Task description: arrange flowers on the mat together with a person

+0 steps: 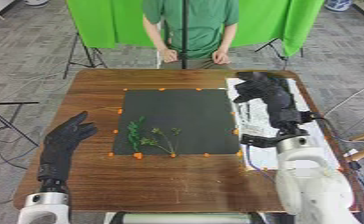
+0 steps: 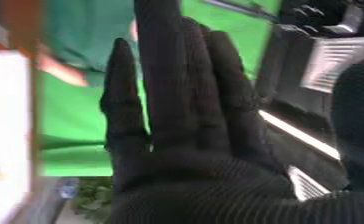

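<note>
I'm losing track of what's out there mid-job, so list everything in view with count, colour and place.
Mat: one, black, middle of the table
Sprigs: at least two, green, near left part of the mat
Dots: several, orange, around the mat
Paper: sheet count unclear, white, right side of the table
Table: one, brown, before the robot
Cloth: piece count unclear, bright green, beyond the table
Stands: several, black, beyond and left of the table
Floor: grey, around the table
Arms: two, white, from the bottom edge
Left hand: one, black, left of the mat
Right hand: one, black, over the paper
</note>
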Available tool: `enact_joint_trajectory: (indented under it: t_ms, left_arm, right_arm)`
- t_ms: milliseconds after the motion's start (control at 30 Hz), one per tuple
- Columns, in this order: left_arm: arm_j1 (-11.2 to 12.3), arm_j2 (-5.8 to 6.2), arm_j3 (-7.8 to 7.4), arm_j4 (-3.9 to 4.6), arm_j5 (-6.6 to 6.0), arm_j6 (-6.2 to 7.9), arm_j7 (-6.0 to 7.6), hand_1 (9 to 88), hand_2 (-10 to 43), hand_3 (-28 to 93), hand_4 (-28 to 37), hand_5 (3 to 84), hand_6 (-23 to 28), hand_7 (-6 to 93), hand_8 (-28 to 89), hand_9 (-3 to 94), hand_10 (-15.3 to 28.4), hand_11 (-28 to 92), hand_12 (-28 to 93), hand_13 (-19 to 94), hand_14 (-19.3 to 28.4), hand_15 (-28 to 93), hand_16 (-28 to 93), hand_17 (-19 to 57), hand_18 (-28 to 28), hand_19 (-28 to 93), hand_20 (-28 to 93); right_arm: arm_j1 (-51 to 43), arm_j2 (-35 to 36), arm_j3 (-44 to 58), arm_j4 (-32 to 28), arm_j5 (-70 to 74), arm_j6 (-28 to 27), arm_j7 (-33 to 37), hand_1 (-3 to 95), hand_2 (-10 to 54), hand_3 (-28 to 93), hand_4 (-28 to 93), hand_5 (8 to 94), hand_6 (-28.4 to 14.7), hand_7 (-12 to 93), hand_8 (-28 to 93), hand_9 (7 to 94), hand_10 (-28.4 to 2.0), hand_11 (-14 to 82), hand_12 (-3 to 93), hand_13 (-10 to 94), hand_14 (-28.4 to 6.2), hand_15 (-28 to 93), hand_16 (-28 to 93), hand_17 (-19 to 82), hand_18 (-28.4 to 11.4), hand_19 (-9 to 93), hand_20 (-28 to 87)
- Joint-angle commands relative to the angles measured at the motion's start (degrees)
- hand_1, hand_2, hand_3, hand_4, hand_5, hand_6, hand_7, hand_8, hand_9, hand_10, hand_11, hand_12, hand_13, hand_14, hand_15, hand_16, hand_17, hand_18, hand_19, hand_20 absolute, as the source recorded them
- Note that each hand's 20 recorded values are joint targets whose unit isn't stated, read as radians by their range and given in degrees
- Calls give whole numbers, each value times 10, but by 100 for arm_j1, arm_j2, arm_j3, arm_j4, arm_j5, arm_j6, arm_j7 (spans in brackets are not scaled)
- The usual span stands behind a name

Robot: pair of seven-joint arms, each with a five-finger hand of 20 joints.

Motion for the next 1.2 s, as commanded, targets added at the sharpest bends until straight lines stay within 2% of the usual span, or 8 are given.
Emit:
enact_joint_trajectory:
  t_ms: [33,100,167,300,367,533,967,1200]
  left_arm:
    - [31,-57,6,55,-13,-61,79,257,-5,706,-212,467,36,101,-56,500,145,179,131,450,178,211,-26,156,136,158,214]
    - [25,-61,14,59,-15,-26,131,258,-5,705,-213,467,36,101,-57,500,145,179,132,452,178,212,-25,156,137,159,214]
    - [18,-53,45,66,-44,82,229,259,-6,706,-213,468,36,102,-57,502,146,180,132,452,178,212,-26,157,137,158,214]
    - [38,-66,75,73,-116,264,380,256,0,704,-219,475,37,103,-57,508,147,181,131,454,176,210,-27,161,136,155,212]
    - [37,-81,71,76,-112,288,377,255,2,704,-223,480,39,104,-58,510,147,182,130,455,175,208,-28,163,135,153,212]
    - [8,-86,84,96,-88,212,354,251,4,710,-230,483,39,106,-59,514,148,184,130,456,175,208,-27,165,134,151,214]
    - [88,-132,53,75,-72,183,384,253,2,712,-226,481,40,104,-58,513,147,185,130,457,175,210,-27,164,134,149,216]
    - [120,-153,42,60,-63,176,362,253,0,712,-222,481,40,104,-58,512,147,184,130,457,175,210,-27,165,133,146,216]
  right_arm:
    - [-1511,154,1678,141,2521,-775,-1077,130,39,675,-137,490,-29,99,-61,508,-173,60,152,435,-166,125,224,199,-186,188,305]
    - [-1782,70,1836,182,2755,-751,-1177,106,39,698,-150,445,-24,82,-63,433,-164,45,137,338,-158,85,190,176,-182,129,281]
    - [-2048,-64,1986,233,2976,-763,-1385,83,42,711,-158,406,-22,67,-65,384,-161,32,123,291,-144,62,165,165,-177,86,257]
    - [-2361,-305,2168,321,2893,-743,-1689,49,44,731,-175,354,-24,48,-71,349,-146,23,98,249,-119,39,115,153,-159,21,227]
    - [-2421,-386,2244,357,2862,-816,-1707,37,43,738,-178,342,-26,45,-74,346,-143,23,91,242,-108,39,100,146,-153,8,223]
    - [-2524,-559,2422,389,2813,-1011,-1758,33,44,740,-183,337,-29,43,-76,349,-142,25,86,243,-102,46,79,144,-150,6,218]
    - [-2644,-952,2886,473,2700,-1716,-1846,33,48,742,-181,335,-30,51,-77,352,-146,28,86,265,-107,78,60,157,-160,11,223]
    - [-2599,-896,2836,450,2292,-1682,-1786,36,51,741,-181,352,-30,59,-78,370,-147,33,90,291,-115,96,61,166,-167,15,228]
